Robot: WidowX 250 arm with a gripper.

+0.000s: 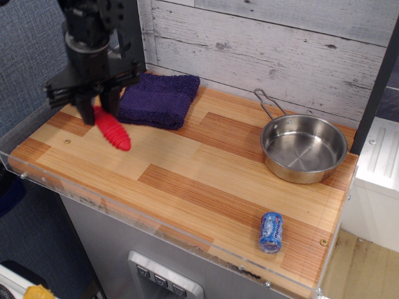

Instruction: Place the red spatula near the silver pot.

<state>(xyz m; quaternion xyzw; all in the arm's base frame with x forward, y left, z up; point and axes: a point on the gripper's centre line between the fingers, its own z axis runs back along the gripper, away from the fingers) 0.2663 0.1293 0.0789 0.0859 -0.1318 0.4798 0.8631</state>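
Note:
The red spatula (pixel 112 130) shows only its ribbed red handle, which hangs tilted down to the right from my gripper (pixel 96 107); its upper end is hidden between the fingers. My gripper is shut on it and holds it above the left part of the wooden table. The silver pot (pixel 303 148), shallow and shiny with a wire loop handle (pixel 268 101), stands far off at the right.
A folded purple towel (pixel 159 99) lies at the back left, just right of my gripper. A small blue can (pixel 271 232) lies on its side near the front right edge. A clear plastic rim (pixel 124 213) runs along the table's front. A plank wall stands behind.

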